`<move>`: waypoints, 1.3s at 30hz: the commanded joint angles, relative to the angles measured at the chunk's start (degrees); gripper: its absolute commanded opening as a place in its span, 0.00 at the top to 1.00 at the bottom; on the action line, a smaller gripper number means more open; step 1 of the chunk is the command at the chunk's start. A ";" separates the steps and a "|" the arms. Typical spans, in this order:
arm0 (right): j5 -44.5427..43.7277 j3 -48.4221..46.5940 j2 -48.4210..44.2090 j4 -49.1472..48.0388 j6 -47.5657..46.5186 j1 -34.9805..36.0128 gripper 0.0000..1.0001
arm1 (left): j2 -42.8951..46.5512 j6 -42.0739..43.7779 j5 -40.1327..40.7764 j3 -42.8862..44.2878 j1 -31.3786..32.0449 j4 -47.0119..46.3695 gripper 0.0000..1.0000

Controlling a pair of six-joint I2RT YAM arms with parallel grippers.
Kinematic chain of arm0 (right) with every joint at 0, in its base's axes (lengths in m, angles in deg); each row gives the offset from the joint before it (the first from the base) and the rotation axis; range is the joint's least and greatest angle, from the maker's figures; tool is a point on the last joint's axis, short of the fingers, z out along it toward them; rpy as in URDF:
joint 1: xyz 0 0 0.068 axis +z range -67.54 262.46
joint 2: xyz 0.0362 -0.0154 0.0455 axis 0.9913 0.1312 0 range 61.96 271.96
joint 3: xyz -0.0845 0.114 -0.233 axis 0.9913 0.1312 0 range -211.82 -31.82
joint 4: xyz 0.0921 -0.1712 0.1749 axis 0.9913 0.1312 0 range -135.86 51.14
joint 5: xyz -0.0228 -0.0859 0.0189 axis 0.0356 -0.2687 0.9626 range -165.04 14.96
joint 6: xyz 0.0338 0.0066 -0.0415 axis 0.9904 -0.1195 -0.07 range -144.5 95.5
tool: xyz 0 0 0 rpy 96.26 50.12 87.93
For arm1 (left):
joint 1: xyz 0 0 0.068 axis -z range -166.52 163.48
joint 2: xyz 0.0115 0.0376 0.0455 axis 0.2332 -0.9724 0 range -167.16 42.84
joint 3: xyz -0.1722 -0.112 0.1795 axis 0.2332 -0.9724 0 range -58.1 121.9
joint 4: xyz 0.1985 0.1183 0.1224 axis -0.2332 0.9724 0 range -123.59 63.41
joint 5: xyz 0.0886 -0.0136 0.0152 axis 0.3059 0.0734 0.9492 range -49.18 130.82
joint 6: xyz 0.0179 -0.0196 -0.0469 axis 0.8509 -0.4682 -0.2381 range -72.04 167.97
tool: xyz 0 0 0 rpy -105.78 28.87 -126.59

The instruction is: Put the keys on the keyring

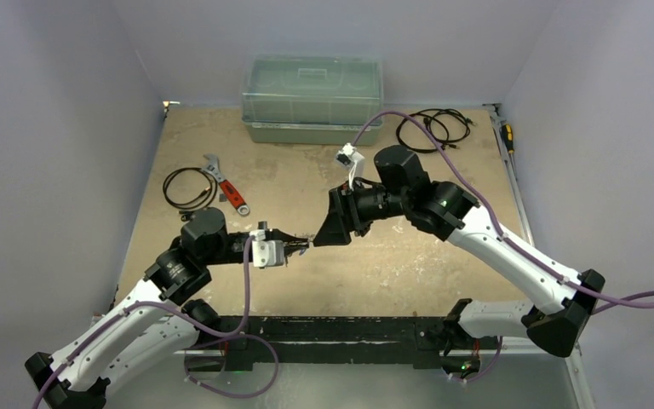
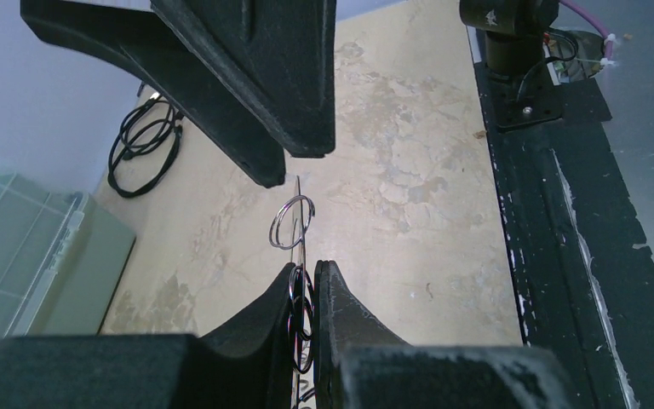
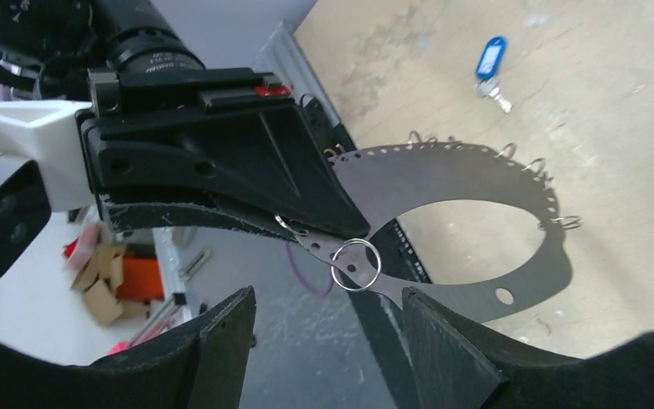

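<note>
At this moment you had the left gripper (image 2: 307, 271) clenched on the keyring (image 3: 443, 170), its two fingers pinched flat against the thin metal near one end of the loop. The keyring was held clear of the table (image 1: 392, 256), standing edge-on in the left wrist view and broadside in the right wrist view, where it appeared as a flat grey loop with a row of small holes along its outer edge. Several small split rings hung from those holes, and one larger split ring (image 3: 378, 266) hung at the narrow tip of the keyring just beyond the left fingers. Your right gripper (image 3: 325, 298) faced that tip from the opposite side with its jaws spread apart, the fingers (image 3: 213, 349) near the keyring but not touching it. One blue-tagged key (image 3: 490, 60) lay on the table beyond the keyring in the right wrist view, well apart from it. In the top view a clear lidded bin (image 1: 312, 100) stood on the far side of the keyring, and an adjustable wrench (image 1: 226, 189) lay to the far left of it beside a black cable coil (image 1: 189, 187).
</note>
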 commanded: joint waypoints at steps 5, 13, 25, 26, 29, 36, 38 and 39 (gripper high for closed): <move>8.79 2.38 1.94 -1.86 0.56 -0.26 0.37 | 2.01 1.83 -3.06 -0.67 0.44 -4.13 1.00; 8.21 4.08 3.61 -3.76 0.86 -0.26 0.38 | 2.22 0.50 -4.04 -1.20 0.49 -5.06 1.00; 4.70 0.98 2.55 -1.15 0.49 -0.26 0.42 | 2.41 -0.35 -3.72 -1.80 0.67 -5.67 1.00; 3.85 0.68 2.42 -0.74 0.38 -0.26 0.42 | 2.41 -0.36 -3.77 -1.82 0.67 -5.66 1.00; 4.22 0.41 2.21 -0.70 0.32 -0.26 0.44 | 2.45 -0.52 -3.80 -1.82 0.74 -5.72 1.00; 2.08 -0.47 1.69 -0.06 0.36 -0.26 0.40 | 2.48 -0.70 -4.12 -1.98 0.95 -5.85 1.00; 2.57 -0.24 1.75 -0.55 0.61 -0.26 0.41 | 2.54 -0.71 -4.25 -2.06 1.01 -5.95 1.00; 2.71 -0.21 1.83 -0.64 0.62 -0.26 0.41 | 2.50 -0.71 -4.32 -2.08 0.94 -5.99 1.00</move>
